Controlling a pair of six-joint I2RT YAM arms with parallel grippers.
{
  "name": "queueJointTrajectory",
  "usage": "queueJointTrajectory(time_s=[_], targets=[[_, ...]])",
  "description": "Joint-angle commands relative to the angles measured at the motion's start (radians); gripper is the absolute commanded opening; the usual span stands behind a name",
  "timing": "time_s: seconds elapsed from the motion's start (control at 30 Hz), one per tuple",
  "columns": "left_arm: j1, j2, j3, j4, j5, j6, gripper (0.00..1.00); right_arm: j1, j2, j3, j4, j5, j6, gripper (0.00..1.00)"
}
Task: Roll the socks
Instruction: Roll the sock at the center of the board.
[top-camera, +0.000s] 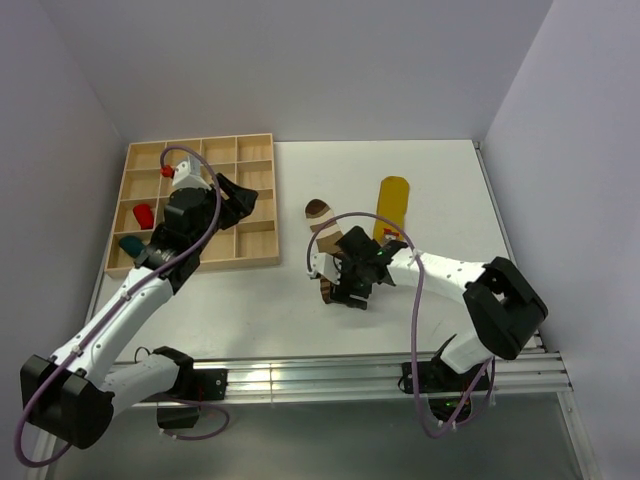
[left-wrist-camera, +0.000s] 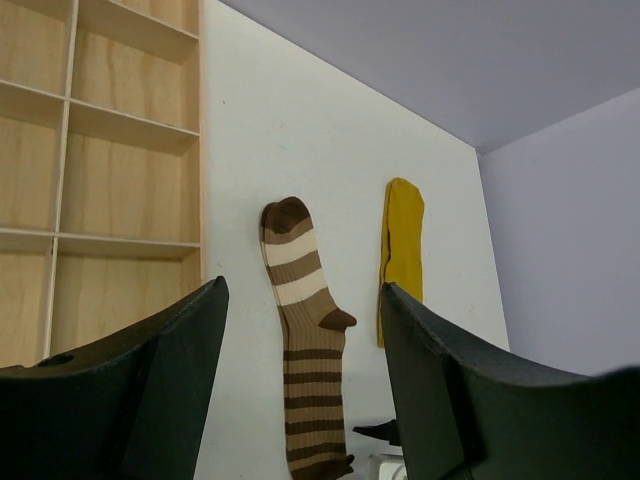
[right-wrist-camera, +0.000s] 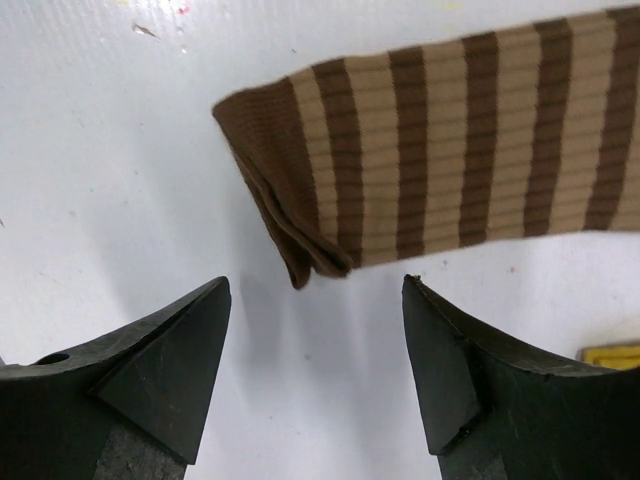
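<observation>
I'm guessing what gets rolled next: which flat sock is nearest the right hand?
The brown-striped sock: its cuff end lies just before the open right hand. The mustard sock lies beside it, farther off.

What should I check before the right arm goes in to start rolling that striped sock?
1. Right tool open and empty: ok.
2. Striped sock has its cuff end just ahead of the right tool: ok.
3. Striped sock flat on the table: ok along its length, though the layers at the cuff corner splay slightly.
4. Yellow sock lies apart from the striped one: ok.
5. Left tool open, over the wooden tray, away from both socks: ok.
6. Right tool's height above the table: low, close to it.
</observation>
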Motion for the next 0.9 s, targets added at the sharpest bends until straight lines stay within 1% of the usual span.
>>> queueJointTrajectory(time_s=[0.0, 0.13, 0.23, 0.27, 0.33, 0.37, 0.43, 0.57, 0.7, 0.73, 0.87], targets=[[0.004, 0.004, 0.024, 0.041, 0.030, -0.004, 0.68, 0.020, 0.027, 0.008, 0.046, 0.022, -0.018, 0.76], [0.004, 0.018, 0.021, 0.049, 0.037, 0.001, 0.68, 0.030, 0.041, 0.013, 0.082, 0.039, -0.010, 0.73], [0.006, 0.024, 0.005, 0.061, 0.050, 0.002, 0.68, 0.032, 0.050, 0.016, 0.105, 0.035, 0.000, 0.66], [0.004, 0.030, 0.000, 0.088, 0.054, 0.001, 0.68, 0.031, 0.051, 0.014, 0.111, 0.036, 0.003, 0.61], [0.004, 0.036, -0.017, 0.101, 0.060, -0.010, 0.67, 0.030, 0.065, 0.017, 0.121, 0.033, 0.014, 0.56], [0.006, 0.043, -0.023, 0.107, 0.062, -0.011, 0.67, 0.032, 0.067, 0.016, 0.127, 0.031, 0.017, 0.52], [0.006, 0.047, -0.037, 0.124, 0.073, -0.016, 0.67, 0.030, 0.062, 0.010, 0.131, 0.025, 0.017, 0.49], [0.004, 0.066, -0.043, 0.136, 0.083, -0.013, 0.66, 0.027, 0.067, 0.008, 0.131, 0.001, 0.025, 0.38], [-0.010, 0.073, -0.055, 0.150, 0.076, -0.002, 0.65, -0.025, 0.093, 0.052, 0.063, -0.099, 0.045, 0.30], [-0.022, 0.073, -0.072, 0.166, 0.070, -0.002, 0.65, -0.070, 0.103, 0.084, 0.018, -0.163, 0.052, 0.28], [-0.060, 0.081, -0.118, 0.219, 0.048, -0.005, 0.61, -0.178, 0.183, 0.174, -0.132, -0.310, 0.033, 0.26]])
